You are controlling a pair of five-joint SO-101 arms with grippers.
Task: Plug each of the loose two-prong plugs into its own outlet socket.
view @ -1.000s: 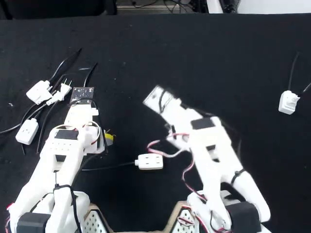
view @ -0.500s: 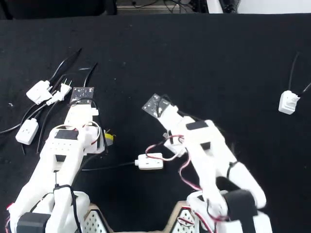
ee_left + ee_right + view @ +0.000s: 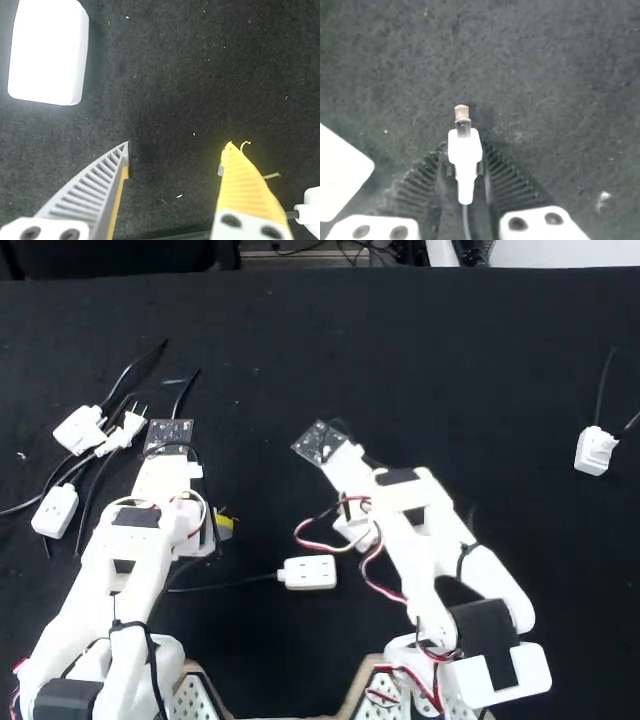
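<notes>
A white block [image 3: 340,177] runs off the lower left edge; the plug [image 3: 464,150] hides its second prong.

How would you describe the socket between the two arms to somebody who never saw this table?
On the black table, look in the gap between the left arm and the right arm. A flat white socket lies there, its black cable running leftward. It lies close to the loose plug.
</notes>
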